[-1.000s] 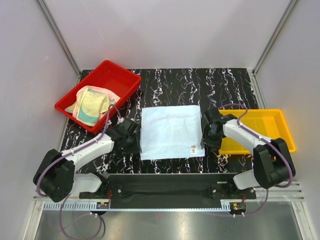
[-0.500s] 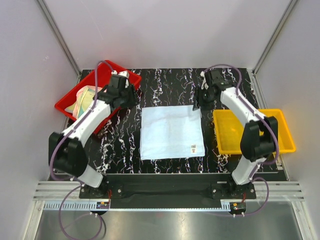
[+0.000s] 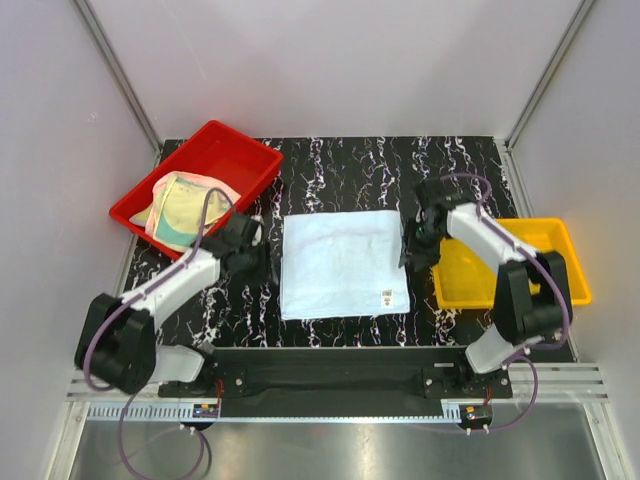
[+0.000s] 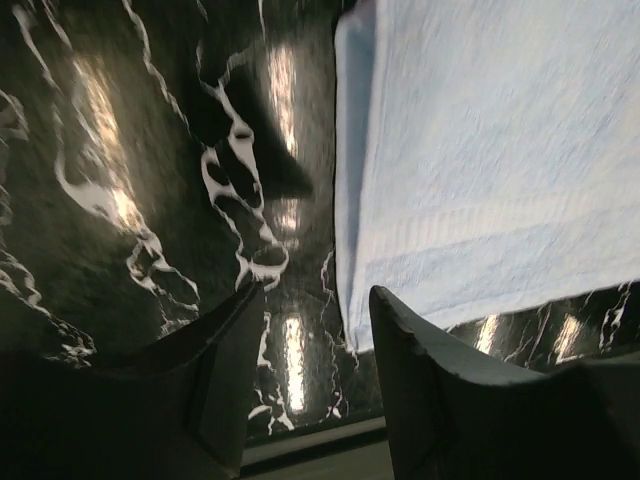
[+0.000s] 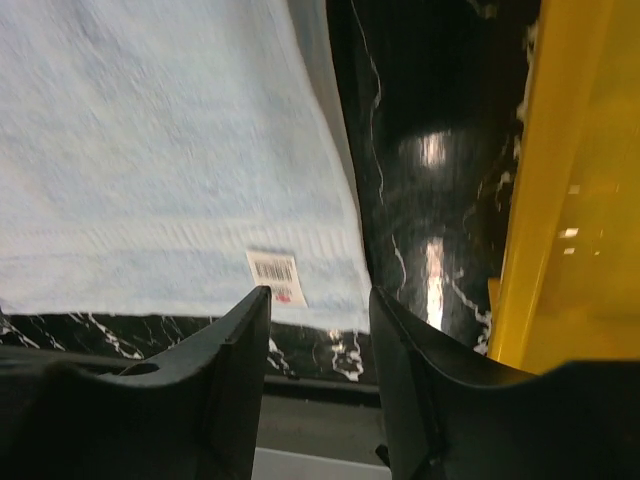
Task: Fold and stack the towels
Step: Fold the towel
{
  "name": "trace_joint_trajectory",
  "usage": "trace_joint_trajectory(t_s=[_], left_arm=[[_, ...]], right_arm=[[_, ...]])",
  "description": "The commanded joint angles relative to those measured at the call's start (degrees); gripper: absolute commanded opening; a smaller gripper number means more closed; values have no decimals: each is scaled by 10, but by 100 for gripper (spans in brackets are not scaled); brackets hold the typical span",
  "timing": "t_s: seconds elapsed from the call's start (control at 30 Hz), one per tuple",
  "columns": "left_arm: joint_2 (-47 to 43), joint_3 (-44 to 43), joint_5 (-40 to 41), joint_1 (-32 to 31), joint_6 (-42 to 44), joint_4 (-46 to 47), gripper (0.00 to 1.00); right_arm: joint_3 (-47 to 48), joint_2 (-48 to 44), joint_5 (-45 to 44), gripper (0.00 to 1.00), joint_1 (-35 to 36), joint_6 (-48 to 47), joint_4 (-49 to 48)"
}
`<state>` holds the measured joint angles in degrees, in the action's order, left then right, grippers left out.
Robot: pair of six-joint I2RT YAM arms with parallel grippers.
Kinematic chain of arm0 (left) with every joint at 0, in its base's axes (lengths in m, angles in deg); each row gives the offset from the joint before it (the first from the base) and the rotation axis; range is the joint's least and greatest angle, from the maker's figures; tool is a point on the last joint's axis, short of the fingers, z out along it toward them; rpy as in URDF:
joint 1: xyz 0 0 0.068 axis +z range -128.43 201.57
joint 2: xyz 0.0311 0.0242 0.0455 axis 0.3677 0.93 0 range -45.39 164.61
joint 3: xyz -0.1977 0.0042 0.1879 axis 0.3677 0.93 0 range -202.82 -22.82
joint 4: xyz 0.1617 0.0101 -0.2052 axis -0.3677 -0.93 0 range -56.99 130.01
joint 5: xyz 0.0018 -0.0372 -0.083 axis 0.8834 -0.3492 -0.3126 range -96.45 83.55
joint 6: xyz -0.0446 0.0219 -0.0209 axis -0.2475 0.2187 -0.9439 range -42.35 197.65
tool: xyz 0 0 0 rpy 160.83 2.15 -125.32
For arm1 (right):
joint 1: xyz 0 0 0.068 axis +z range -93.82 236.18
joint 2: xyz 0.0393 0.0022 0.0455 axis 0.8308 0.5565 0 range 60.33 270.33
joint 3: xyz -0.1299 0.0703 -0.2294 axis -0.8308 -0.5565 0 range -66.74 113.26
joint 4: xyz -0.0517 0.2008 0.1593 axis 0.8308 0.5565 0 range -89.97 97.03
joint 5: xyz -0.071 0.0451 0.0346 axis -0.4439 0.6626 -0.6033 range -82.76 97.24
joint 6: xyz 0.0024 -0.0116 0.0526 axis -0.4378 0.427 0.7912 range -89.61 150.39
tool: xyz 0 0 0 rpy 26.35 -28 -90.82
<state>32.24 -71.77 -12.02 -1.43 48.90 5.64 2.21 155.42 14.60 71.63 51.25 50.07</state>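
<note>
A pale blue-white towel [image 3: 343,263] lies spread flat on the black marbled table, its barcode tag [image 3: 386,296] near the front right corner. It also shows in the left wrist view [image 4: 500,150] and in the right wrist view [image 5: 160,160], with the tag [image 5: 276,276]. My left gripper [image 3: 262,252] is open and empty beside the towel's left edge. My right gripper [image 3: 412,250] is open and empty beside the towel's right edge. Several crumpled towels, yellow-green, pink and teal [image 3: 185,207], lie in the red tray [image 3: 245,160].
The red tray stands at the back left. An empty yellow tray [image 3: 560,250] stands at the right, its wall close to my right gripper [image 5: 530,200]. White walls enclose the table.
Both arms have swung back from the towel's far corners towards the front. Each gripper now sits beside the towel's side edge. The towel has not moved.
</note>
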Motion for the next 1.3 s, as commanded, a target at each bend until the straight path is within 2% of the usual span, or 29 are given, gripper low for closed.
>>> trace_joint_trajectory(t_s=[0.0,0.2,0.4,0.53,0.83,1.03,1.27], left_arm=[[-50,87,-34,-28,-53,72,52],[-63,156,-60,-61,-121,137,54],[-76,184,-45,-64,-148,145,55],[-78,205,-38,-64,-162,153,54],[-63,227,-30,-72,-179,173,52],[-57,229,-23,-73,-181,162,48],[-71,226,1,-82,-179,127,49]], right_arm=[[-83,-94,-17,50,20,87,-9],[-159,-136,-33,48,44,167,-31],[-220,-170,-57,48,57,225,-63],[-256,-183,-40,48,63,259,-100],[-297,-179,-57,48,72,278,-141],[-319,-178,-54,48,83,294,-158],[-334,-191,-60,47,89,306,-165]])
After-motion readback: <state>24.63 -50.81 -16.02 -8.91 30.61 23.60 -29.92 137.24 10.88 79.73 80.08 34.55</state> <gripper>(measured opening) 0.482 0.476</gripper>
